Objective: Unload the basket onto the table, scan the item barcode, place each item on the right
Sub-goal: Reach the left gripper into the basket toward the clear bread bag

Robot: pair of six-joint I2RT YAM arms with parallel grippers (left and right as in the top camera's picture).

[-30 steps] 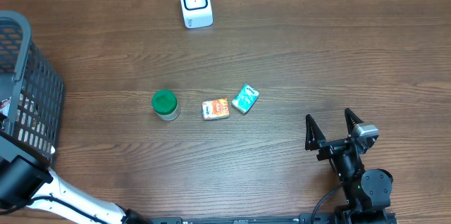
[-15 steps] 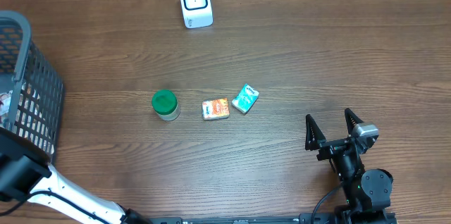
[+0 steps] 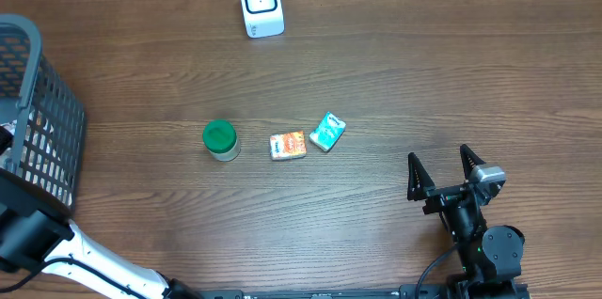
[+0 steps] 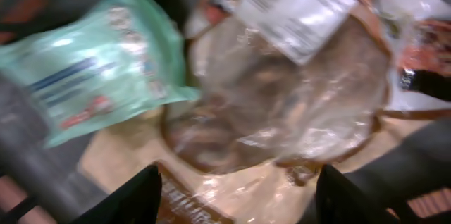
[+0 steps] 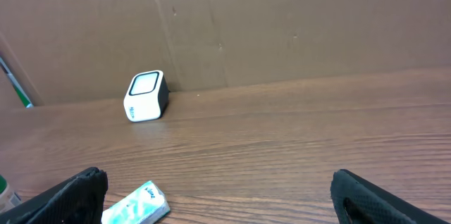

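In the left wrist view my left gripper (image 4: 236, 199) is open above a pile of packaged goods. Between its black fingertips (image 4: 134, 197) lies a brown item in clear wrap (image 4: 282, 104), with a white barcode label (image 4: 296, 2) near its top. Whether the fingers touch the wrap I cannot tell. A pale green packet (image 4: 106, 62) lies to its left. The white scanner (image 3: 261, 4) stands at the table's far edge and also shows as a small white box, the scanner (image 5: 146, 96), in the right wrist view. My right gripper (image 3: 442, 172) stands open and empty at the front right.
A grey wire basket (image 3: 38, 120) sits at the left edge, with my left arm (image 3: 28, 238) reaching into it. Mid-table are a green-lidded jar (image 3: 220, 139), an orange packet (image 3: 288, 145) and a teal packet (image 3: 327, 132). A cardboard wall (image 5: 282, 27) backs the table.
My left arm has shifted slightly at the basket, and something white inside the basket has moved a little. The right arm and the table items have not moved.
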